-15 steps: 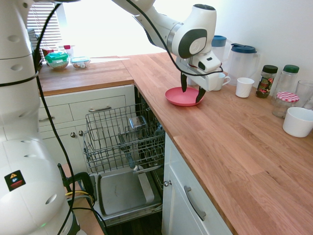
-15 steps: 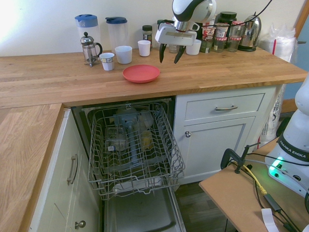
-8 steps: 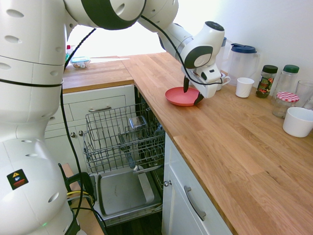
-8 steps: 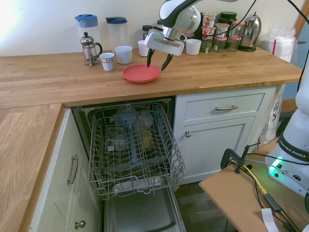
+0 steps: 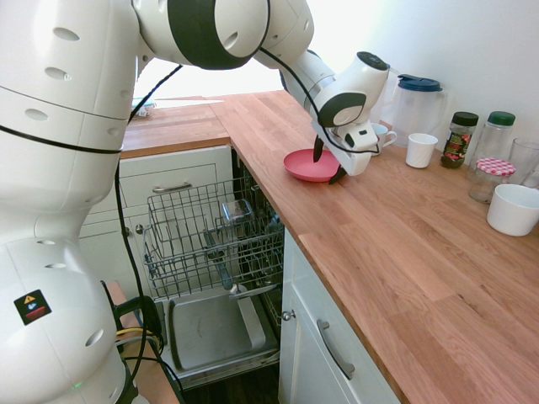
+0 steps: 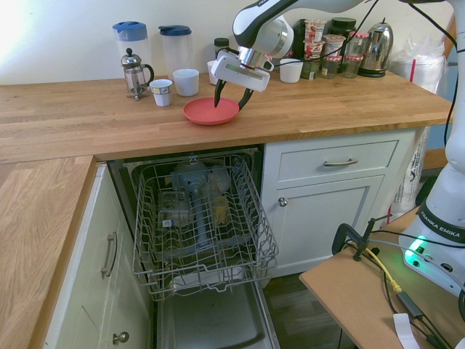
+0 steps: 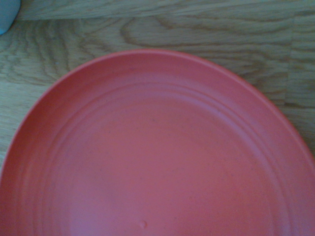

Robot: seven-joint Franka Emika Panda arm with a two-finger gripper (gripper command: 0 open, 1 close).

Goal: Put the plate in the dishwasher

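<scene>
Second exterior view shows your end effector [image 6: 231,97] spread wide and empty, straddling the right rim of the round coral-red plastic plate [image 6: 210,111], which lies flat on the wooden bench [image 6: 109,116] directly above the open dishwasher [image 6: 200,225]. Lower one finger just outside the rim, then clench gently so the shallow plate cannot skid toward the edge.

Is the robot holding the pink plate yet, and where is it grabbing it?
No, nothing is held. The gripper is open, with its fingers either side of the plate's right edge. The plate lies flat on the counter.
</scene>
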